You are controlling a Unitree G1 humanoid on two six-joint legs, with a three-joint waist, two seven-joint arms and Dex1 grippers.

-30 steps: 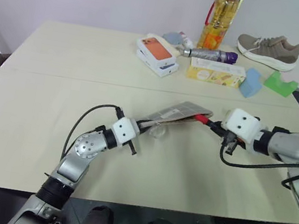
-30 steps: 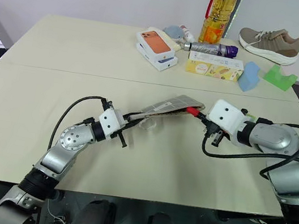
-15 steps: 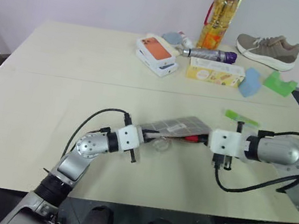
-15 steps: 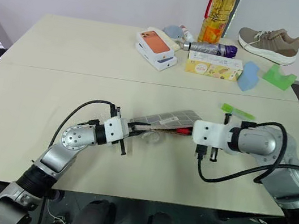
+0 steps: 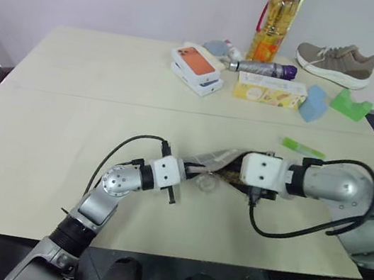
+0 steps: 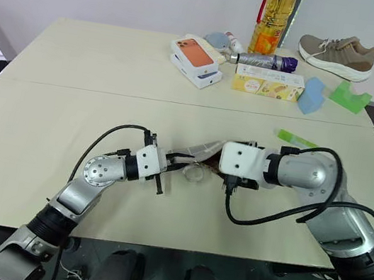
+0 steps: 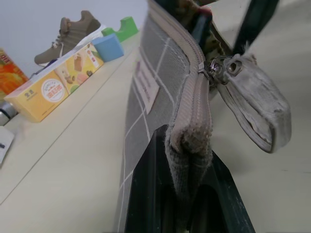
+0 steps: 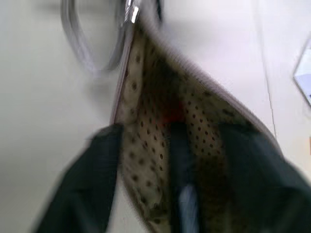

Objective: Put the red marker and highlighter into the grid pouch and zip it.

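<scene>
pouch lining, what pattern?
Beige with dark dots, inside the pouch; best in the right wrist view.

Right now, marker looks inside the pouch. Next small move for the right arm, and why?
Probably draw the right gripper back out of the pouch mouth and go for the highlighter. The marker lies inside with the fingers spread either side of it, the left gripper pinches the pouch's end, and the highlighter lies on the table.

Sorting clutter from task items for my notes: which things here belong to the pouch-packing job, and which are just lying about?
Job:
- grid pouch, end clamped in the left pincer
- red marker, inside the pouch between the open right pincer's fingers
- highlighter, on the table

Lying about:
- phone box
- oil bottle
- yellow carton
- blue block
- green block
- shoe
</scene>
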